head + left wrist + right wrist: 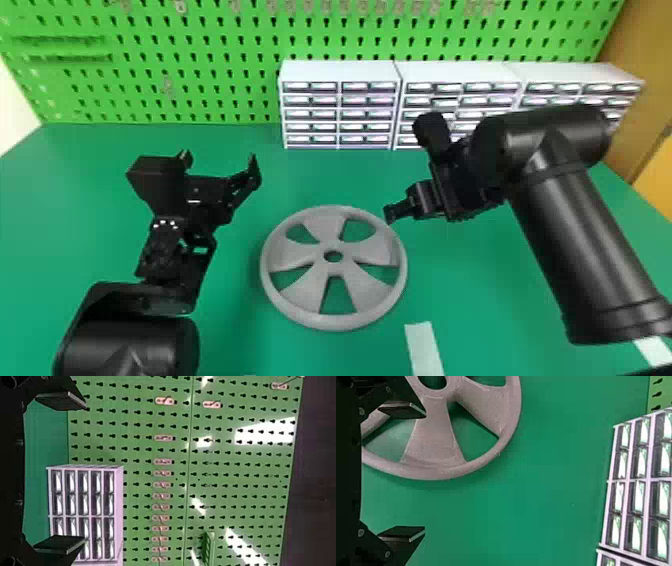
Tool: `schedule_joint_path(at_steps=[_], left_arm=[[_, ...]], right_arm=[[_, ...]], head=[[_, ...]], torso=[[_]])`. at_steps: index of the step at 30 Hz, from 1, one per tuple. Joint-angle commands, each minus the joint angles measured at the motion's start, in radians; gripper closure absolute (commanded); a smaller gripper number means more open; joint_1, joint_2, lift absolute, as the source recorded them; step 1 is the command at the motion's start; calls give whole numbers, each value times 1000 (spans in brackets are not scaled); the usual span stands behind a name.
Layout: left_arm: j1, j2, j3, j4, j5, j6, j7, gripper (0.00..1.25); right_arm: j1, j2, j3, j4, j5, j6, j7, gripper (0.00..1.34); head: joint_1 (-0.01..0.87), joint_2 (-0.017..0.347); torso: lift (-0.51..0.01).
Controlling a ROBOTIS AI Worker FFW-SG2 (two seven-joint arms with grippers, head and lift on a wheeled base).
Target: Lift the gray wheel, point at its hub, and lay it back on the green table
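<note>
The gray wheel (pixel 306 299) lies flat on the green table (pixel 225 320), its hub hole facing up. Left of it and over the table, my left gripper (pixel 220 165) stands open and empty. My right gripper (pixel 395 212) is at the wheel's upper right rim. In the right wrist view, the right gripper (pixel 417 471) is open, and the gray wheel (pixel 433 435) shows behind one finger, not held. The left wrist view has the left gripper (pixel 77 473) with its fingers wide apart.
White drawer cabinets (pixel 340 107) line the back of the table before a green pegboard (pixel 200 75). A pale strip (pixel 424 345) lies on the table to the wheel's lower right.
</note>
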State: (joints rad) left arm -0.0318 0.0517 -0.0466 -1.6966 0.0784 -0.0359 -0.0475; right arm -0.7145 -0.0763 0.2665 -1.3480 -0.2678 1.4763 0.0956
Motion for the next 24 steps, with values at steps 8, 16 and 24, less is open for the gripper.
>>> schedule_joint_path(at_steps=[8,16,24], left_arm=[[4,0,-10,0,3,7,0,99],[3,0,-12,0,3,10,0,99],[4,0,-15,0,3,11,2,99]], right_arm=[[-17,15,22,185,-28,-113,0,257],[-17,18,22,239,-27,-134,0,257],[-17,20,42,297,-31,-152,0,257]], head=[[692,48],[692,48],[692,48]], torso=[[-93],[-93],[-93]])
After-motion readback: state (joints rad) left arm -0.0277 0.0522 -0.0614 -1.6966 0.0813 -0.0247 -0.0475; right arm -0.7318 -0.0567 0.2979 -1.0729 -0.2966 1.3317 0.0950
